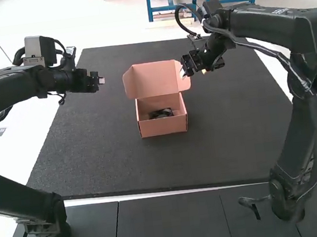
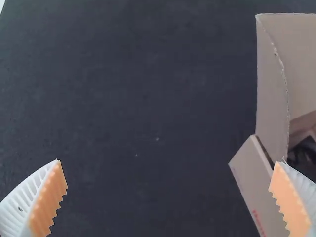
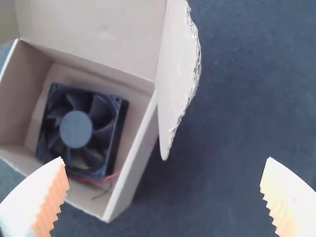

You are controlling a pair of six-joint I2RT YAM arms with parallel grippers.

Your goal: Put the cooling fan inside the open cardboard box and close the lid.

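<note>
Two arms flank the cardboard box [image 1: 163, 123], which we see standing on a black mat [image 1: 93, 149] that covers most of the white surface [image 1: 7, 160]. Inside the box lies the cooling fan [image 3: 81, 131], flat on the bottom with its round hub facing up, and thin wires [image 3: 101, 186] trail from it toward one box wall. From the high view we make out the fan only as a dark shape [image 1: 162, 113] low in the box. The lid [image 1: 153, 78] stands raised behind the opening, hinged along the box's far wall, with a side flap [image 3: 177, 74] bent forward at each end, so the box is not yet closed. To the left of the box, level with the raised lid and well apart from it, the left arm [image 1: 21, 86] holds the left jaws spread wide with nothing between them; we see their white ribbed fingers [image 2: 29, 207] with orange pads over bare mat, with the box's side wall [image 2: 249, 182] near one of them. On the box's right, the right arm [image 1: 274, 23] holds the right jaws just beside the lid's right flap, above the box. They too gape wide and grip nothing, and we cannot tell whether they touch the flap.
</note>
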